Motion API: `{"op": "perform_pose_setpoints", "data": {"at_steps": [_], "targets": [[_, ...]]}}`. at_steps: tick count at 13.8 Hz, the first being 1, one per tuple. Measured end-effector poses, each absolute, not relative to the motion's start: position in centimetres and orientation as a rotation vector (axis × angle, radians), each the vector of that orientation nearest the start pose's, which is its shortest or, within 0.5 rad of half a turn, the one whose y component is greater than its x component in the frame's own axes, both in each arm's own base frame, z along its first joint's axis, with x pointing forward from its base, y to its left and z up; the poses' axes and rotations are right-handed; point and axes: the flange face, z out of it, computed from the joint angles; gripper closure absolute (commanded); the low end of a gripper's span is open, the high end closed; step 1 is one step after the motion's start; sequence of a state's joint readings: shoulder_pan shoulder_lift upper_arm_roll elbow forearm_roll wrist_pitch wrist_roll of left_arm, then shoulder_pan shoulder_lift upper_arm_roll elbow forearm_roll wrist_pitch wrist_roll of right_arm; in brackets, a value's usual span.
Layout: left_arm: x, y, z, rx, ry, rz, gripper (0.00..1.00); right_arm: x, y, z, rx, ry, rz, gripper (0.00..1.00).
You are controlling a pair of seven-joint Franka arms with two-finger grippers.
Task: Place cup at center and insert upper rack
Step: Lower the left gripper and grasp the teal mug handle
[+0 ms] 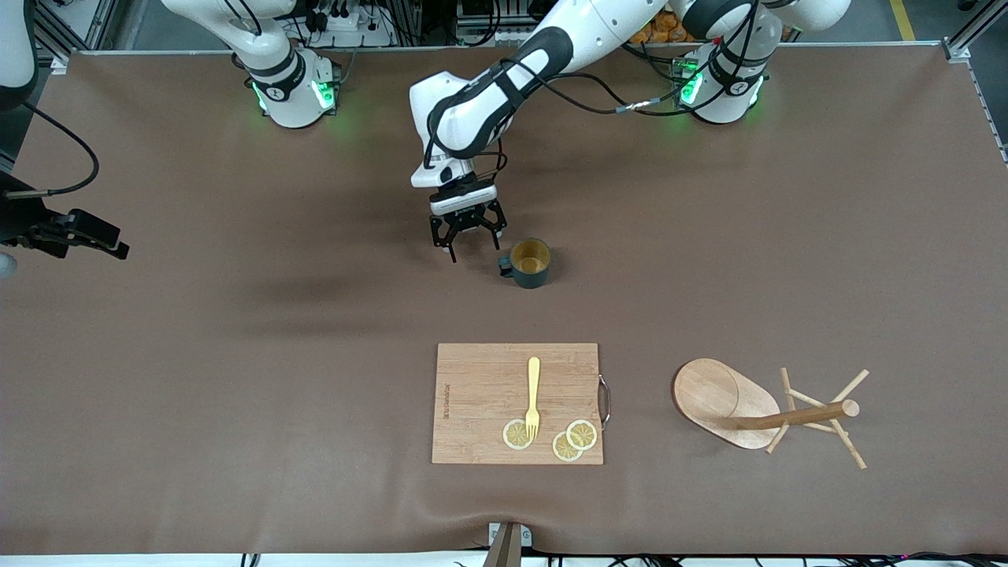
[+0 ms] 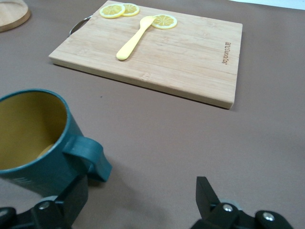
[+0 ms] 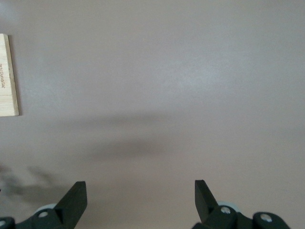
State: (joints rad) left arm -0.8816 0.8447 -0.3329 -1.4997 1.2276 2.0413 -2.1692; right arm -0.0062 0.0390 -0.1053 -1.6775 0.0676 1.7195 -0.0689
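Observation:
The cup [image 1: 529,262], dark teal with a yellowish inside, stands upright near the table's middle, its handle toward the right arm's end. My left gripper [image 1: 475,246] hangs low and open right beside it on the handle side, with nothing between its fingers. In the left wrist view the cup [image 2: 33,138] is next to one finger [image 2: 71,198], outside the open left gripper [image 2: 140,193]. The upper rack [image 1: 756,405], a wooden mug tree, stands upright toward the left arm's end, nearer the camera than the cup. My right gripper [image 1: 110,240] waits open over bare table at the right arm's end; the right gripper [image 3: 140,195] holds nothing.
A wooden cutting board [image 1: 480,386] lies nearer the camera than the cup, carrying a yellow fork [image 1: 533,398] and three lemon slices [image 1: 581,434]. It has a metal handle [image 1: 604,402] on the side toward the mug tree. Brown cloth covers the table [image 1: 236,378].

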Motion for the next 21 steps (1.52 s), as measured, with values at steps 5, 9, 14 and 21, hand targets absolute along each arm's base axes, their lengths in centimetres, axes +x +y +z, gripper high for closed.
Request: {"op": "perform_pose_setpoints", "data": {"at_steps": [5,9,14,21], "targets": [[32.2,-62.2,16.1,-2.758,-0.393,-1.159,0.0,57.5,-5.4,58.3,-3.084,0.069,-0.066,0.0],[30.7,-61.9,13.6,-2.652,-0.329,-1.244,0.0,57.9,-4.9,63.1,-3.085,0.051,-0.208,0.0],[29.5,-61.9,13.1,-2.567,-0.286,-1.325,0.0,57.9,-3.9,63.4,-3.087,0.017,-0.162,0.0],[30.5,-61.3,10.6,-2.522,-0.298,-1.546,0.0,58.2,-2.6,63.1,-3.188,-0.051,-0.128,0.0]]}}
